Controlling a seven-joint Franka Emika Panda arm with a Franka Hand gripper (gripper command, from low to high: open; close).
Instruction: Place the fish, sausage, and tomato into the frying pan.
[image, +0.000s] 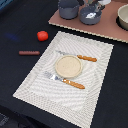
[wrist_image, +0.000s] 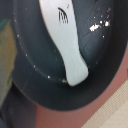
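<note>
In the frying pan (wrist_image: 30, 70) at the far end, the fish (wrist_image: 67, 45) lies flat beneath my gripper (image: 95, 4); its jaws are opening. Sausage (image: 29, 52) and tomato (image: 42, 35) rest left.

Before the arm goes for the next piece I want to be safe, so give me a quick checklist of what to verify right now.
1. Fish in pan: ok, it lies flat on the pan floor.
2. Tomato in pan: not ok, it is on the dark table.
3. Sausage in pan: not ok, it is on the table beside the mat.
4. Tomato and sausage apart, so either can be gripped alone: ok.
5. Claw open and empty: ok, it is opening with nothing held above the pan.
</note>
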